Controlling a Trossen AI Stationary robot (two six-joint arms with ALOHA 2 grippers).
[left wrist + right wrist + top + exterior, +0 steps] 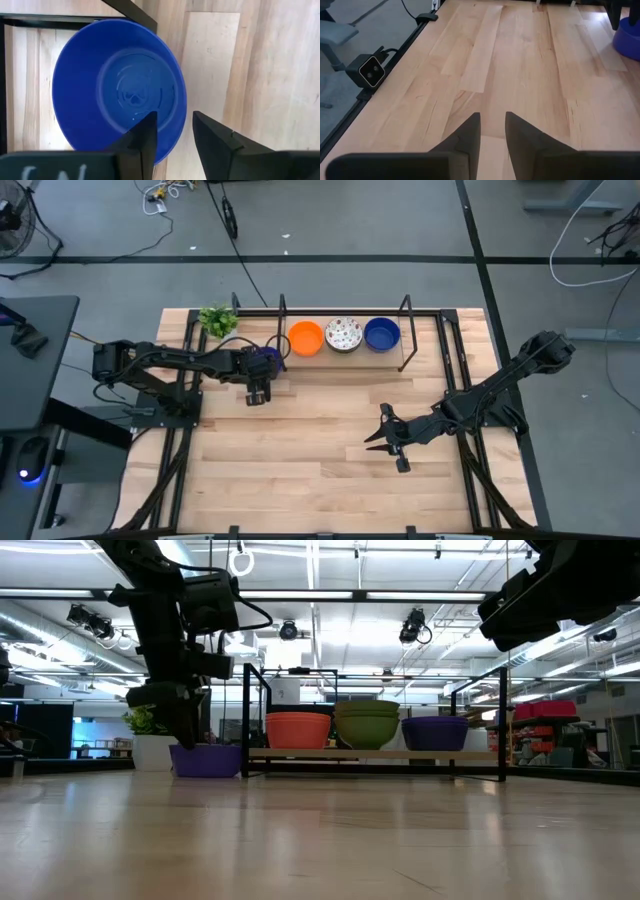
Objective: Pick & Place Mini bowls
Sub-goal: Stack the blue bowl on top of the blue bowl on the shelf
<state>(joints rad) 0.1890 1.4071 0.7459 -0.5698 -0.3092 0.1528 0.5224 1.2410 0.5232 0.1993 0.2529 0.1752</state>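
Claw of the left arm [172, 132] sits at the bottom of its wrist frame, its two dark fingers partly open and straddling the near rim of a solid blue mini bowl [117, 90]: one finger inside the wall, one outside. Whether the pads already press on the rim cannot be told. In the high view this bowl [270, 358] lies on the desk [300, 450] left of centre, just left of a black wire rack [345, 330].

To do this step well, judging from the frames, the fingers should close squarely on the thin rim and lift straight up, so the smooth, glossy bowl does not tip or slide out.

Farther right on the desk, the right claw [385, 437] waits over bare boards, fingers slightly apart and holding nothing.

Beyond, across the upper middle of the high view, the rack holds three stacks of round shallow mini bowls in a row, topped by an orange bowl [305, 337], a white speckled bowl [343, 334] and a second blue bowl [382, 333]. A small potted plant [217, 319] stands at the upper left. The desk is pale planked wood, matte and grained.
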